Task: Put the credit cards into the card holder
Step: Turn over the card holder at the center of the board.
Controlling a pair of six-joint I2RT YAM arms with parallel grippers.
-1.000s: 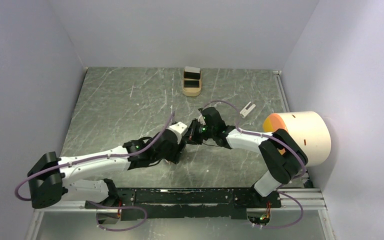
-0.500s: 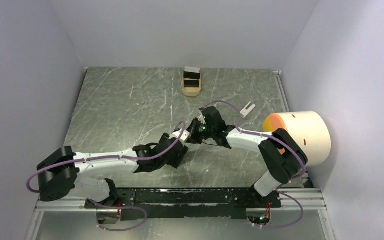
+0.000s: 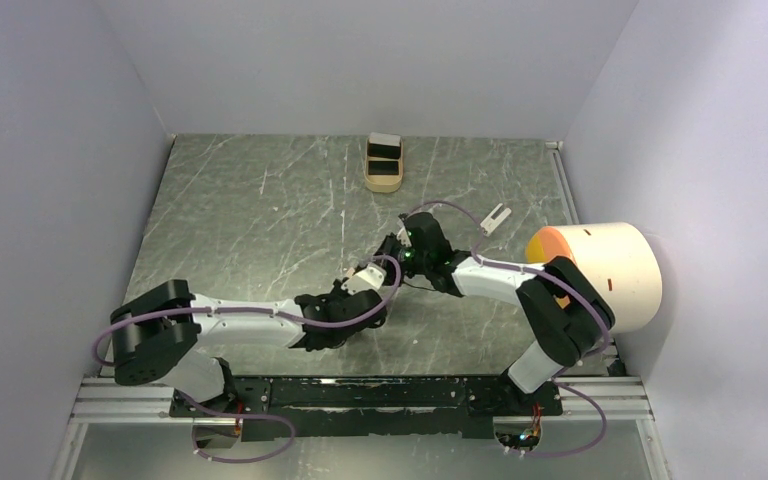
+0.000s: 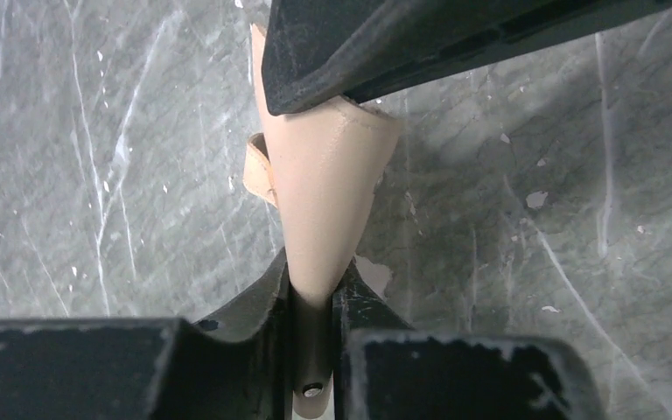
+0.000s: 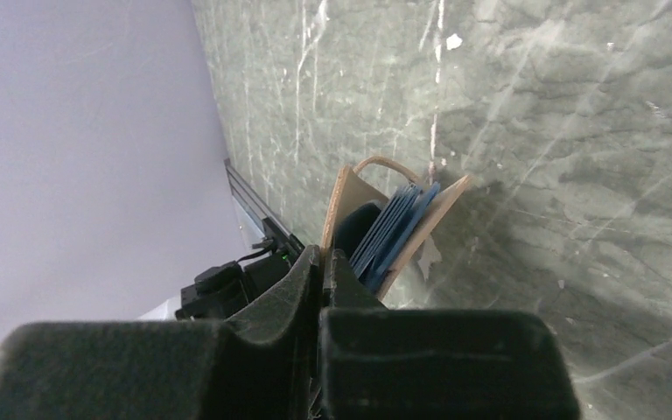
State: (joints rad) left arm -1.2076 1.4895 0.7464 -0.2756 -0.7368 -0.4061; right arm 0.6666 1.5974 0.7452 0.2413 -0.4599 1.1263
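The tan card holder [image 4: 324, 188] stands open on the marble table, its blue inner pockets [image 5: 398, 219] showing in the right wrist view. My left gripper [image 4: 315, 278] is shut on one tan leaf of it. My right gripper [image 5: 324, 255] is shut on the other leaf, and its dark finger [image 4: 455, 39] crosses the top of the left wrist view. The closing tab [image 4: 258, 166] loops out at the side. In the top view both grippers meet at mid-table, left gripper [image 3: 368, 276] and right gripper [image 3: 393, 255]. The credit cards [image 3: 384, 153], white and black, lie far back.
The cards sit in an oblong tan tray [image 3: 384, 180] at the back edge. A big cream cylinder with an orange top [image 3: 600, 275] stands at the right, by the right arm's elbow. A small white object [image 3: 496, 216] lies back right.
My left gripper was open beside the card holder and has shut on its leaf. The left arm's elbow has swung right and farther back. The right arm has stayed put.
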